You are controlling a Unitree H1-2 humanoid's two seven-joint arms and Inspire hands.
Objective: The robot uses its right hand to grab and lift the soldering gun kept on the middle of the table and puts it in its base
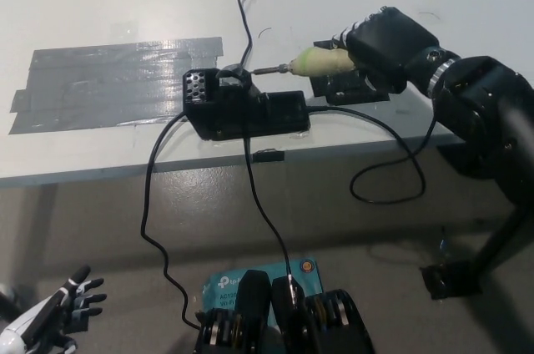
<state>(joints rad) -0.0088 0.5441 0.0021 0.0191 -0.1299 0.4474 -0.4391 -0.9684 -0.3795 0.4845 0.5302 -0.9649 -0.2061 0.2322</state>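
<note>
White table (125,3) up top, with a patch of grey tape (108,83) stuck flat across its left half. Below the table's front edge, grey floor, crossed by loose black cables (150,220). On the table near the front edge, the black base (242,108). Just right of it and raised a little, the soldering gun (313,62), long axis running left to right, metal tip aimed left at the base's top and close to its holder, pale handle trailing right. Wrapped around that handle, the right hand (380,45), fingers closed on it. Resting at lower left, down by the floor, the left hand (62,308), fingers spread and holding nothing.
</note>
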